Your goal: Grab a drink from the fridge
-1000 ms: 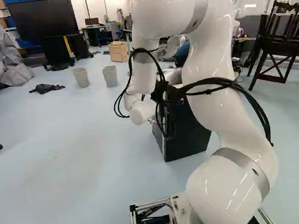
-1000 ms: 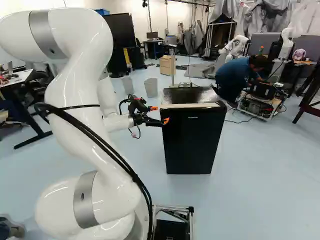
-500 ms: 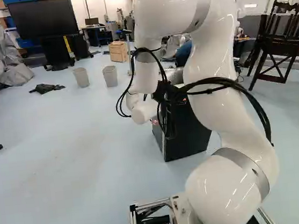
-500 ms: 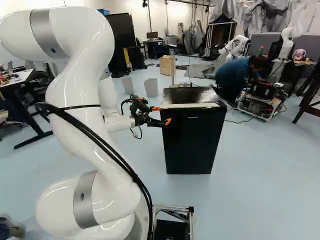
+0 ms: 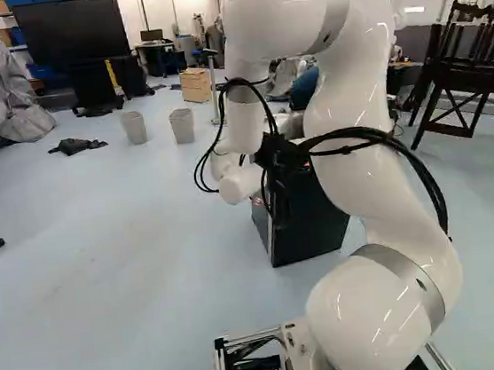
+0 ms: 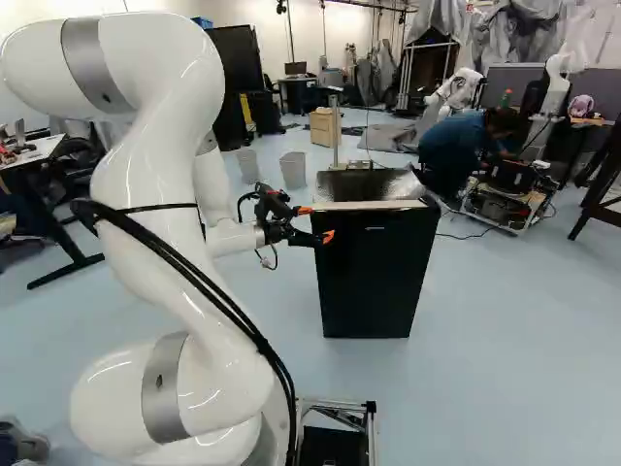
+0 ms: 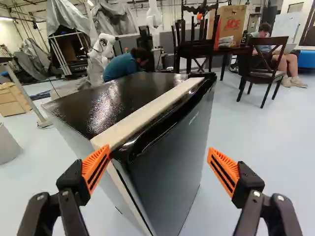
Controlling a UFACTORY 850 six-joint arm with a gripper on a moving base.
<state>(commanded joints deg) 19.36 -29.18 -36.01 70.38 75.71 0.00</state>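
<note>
Wrist view — hand (image 6: 320, 223) spread wide, one pad (image 7: 96, 166) by the fridge (image 7: 165, 167) — touch unclear.

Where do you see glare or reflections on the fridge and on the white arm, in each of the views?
Wrist view: speckled glare on the glossy top of the fridge; right base view: a bright sheen there too; left base view: small highlights on the arm.

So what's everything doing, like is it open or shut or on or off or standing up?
Fridge: shut, upright
Gripper: open, holding nothing
Arm: raised, bent
TV: dark
Bins: upright
Chair: standing on its legs
Drawers: look shut
</note>
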